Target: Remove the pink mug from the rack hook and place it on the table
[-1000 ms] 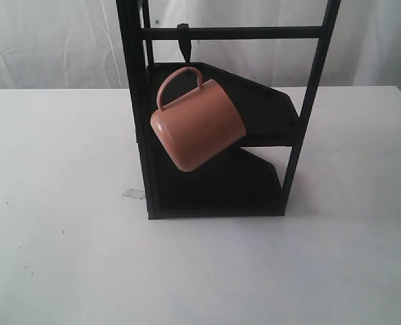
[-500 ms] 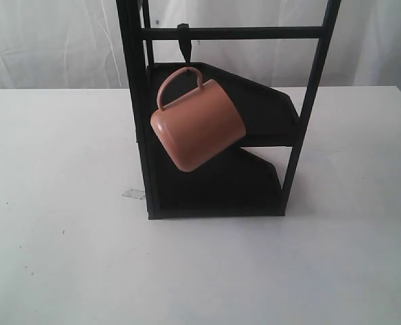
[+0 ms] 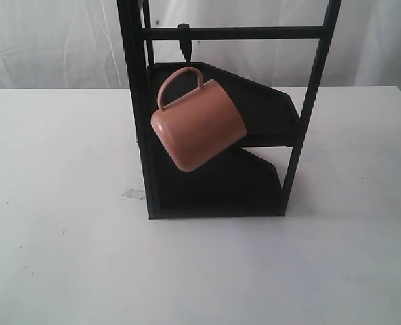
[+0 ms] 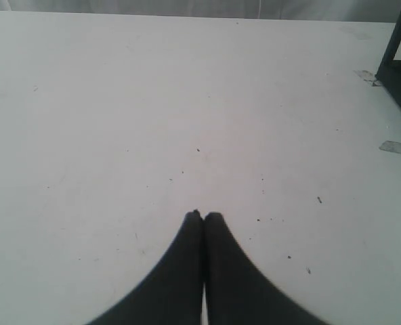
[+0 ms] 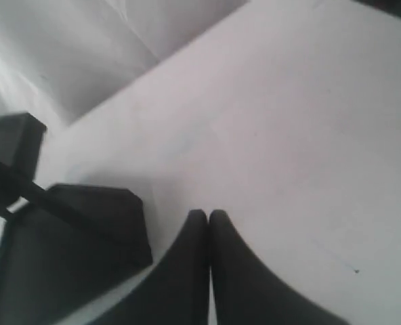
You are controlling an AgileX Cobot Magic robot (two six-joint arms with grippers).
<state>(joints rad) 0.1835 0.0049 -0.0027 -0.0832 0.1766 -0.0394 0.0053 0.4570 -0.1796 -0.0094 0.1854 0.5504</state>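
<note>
The salmon-pink mug [image 3: 199,125] hangs tilted by its loop handle from the black rack hook [image 3: 183,42] on the top crossbar of the tall black rack [image 3: 136,122]. Its rim faces up and to the right. The rack stands on the white table [image 3: 58,257]. Neither gripper shows in the exterior view. In the left wrist view my left gripper [image 4: 204,215] is shut on nothing above bare tabletop. In the right wrist view my right gripper [image 5: 208,213] is shut and empty, with the rack's dark shelves [image 5: 65,250] beside it.
Two dark shelves [image 3: 255,101] sit inside the rack behind the mug. A strip of clear tape [image 3: 133,194] lies on the table by the rack's left foot, and tape pieces [image 4: 398,147] show near a rack leg [image 4: 397,40]. White cloth hangs behind.
</note>
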